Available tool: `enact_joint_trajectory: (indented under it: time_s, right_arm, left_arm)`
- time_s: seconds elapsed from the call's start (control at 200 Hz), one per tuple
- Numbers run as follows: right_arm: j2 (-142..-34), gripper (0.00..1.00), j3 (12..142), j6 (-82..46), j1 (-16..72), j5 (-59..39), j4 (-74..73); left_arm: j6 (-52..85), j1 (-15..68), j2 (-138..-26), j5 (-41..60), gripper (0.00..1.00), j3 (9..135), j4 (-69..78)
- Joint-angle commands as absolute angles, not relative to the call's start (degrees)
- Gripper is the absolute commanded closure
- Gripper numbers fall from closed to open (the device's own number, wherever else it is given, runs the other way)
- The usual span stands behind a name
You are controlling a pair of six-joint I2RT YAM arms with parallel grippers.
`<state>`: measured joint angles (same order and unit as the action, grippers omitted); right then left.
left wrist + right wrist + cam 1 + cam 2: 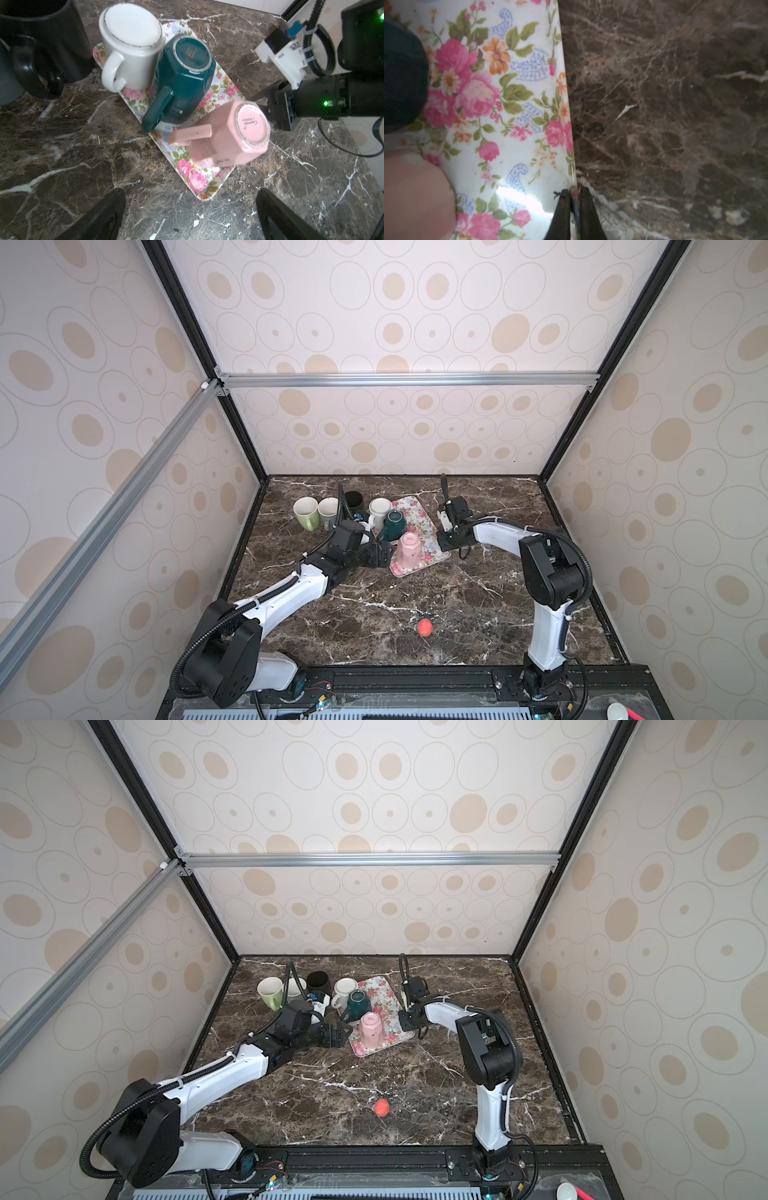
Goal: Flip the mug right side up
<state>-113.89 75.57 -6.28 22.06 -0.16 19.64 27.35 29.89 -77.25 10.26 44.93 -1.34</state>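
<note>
With the right pincer [574, 191] clamped on the tray [568, 116] rim, the wide-open left pincer [190, 196] should straddle the upside-down pink mug [226, 135] squarely, clear of its handle [191, 135].

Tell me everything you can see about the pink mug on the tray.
The pink mug looks like glossy ceramic, with a faceted body and a straight, angular handle sticking out sideways over the tray. It stands upside down, its base up, showing a round foot ring with small script lettering. It rests rim-down at the near end of the floral tray. The dark green mug beside it looks apart from it, and nothing grips it.
</note>
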Motion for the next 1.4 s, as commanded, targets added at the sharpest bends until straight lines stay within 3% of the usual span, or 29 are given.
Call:
enact_joint_trajectory:
  time_s: [0.0, 0.045, 0.16, 0.265, 0.435, 0.525, 0.56, 0.89, 1.39]
  right_arm:
    - [-114.73, 0.89, 77.21, -5.39, 20.55, 2.08, 17.12]
    - [-113.65, 0.82, 77.01, -5.37, 20.39, 1.40, 16.97]
    - [-108.83, 0.50, 74.31, -6.54, 20.40, 0.35, 16.88]
    - [-101.98, 0.39, 70.12, -8.53, 20.40, 1.05, 16.51]
    - [-88.90, 0.38, 63.26, -12.82, 20.39, 1.28, 19.50]
    - [-80.97, 0.37, 58.49, -15.07, 20.38, 0.58, 19.62]
    - [-77.92, 0.36, 56.68, -16.00, 20.36, 0.90, 19.79]
    - [-60.24, 0.33, 47.07, -19.60, 20.11, 3.23, 24.69]
    - [-55.33, 0.32, 43.80, -21.99, 19.97, 5.18, 28.84]
  left_arm:
    - [27.69, 29.44, -76.44, 11.24, 0.02, 45.11, -2.02]
    - [27.52, 29.44, -76.82, 11.72, 0.02, 45.62, -2.24]
    - [27.17, 29.44, -78.10, 12.18, 0.02, 46.66, -1.61]
    - [26.81, 29.44, -81.04, 13.66, 0.02, 48.74, -0.61]
    - [25.66, 29.43, -86.10, 15.12, 0.07, 53.18, 0.40]
    - [24.00, 29.44, -87.85, 14.44, 0.24, 55.74, -0.14]
    - [23.54, 29.42, -88.27, 14.12, 0.26, 56.50, -0.17]
    - [18.49, 29.39, -95.79, 18.36, 0.24, 64.00, -1.20]
    - [20.26, 29.44, -101.36, 24.36, 0.18, 64.97, 2.54]
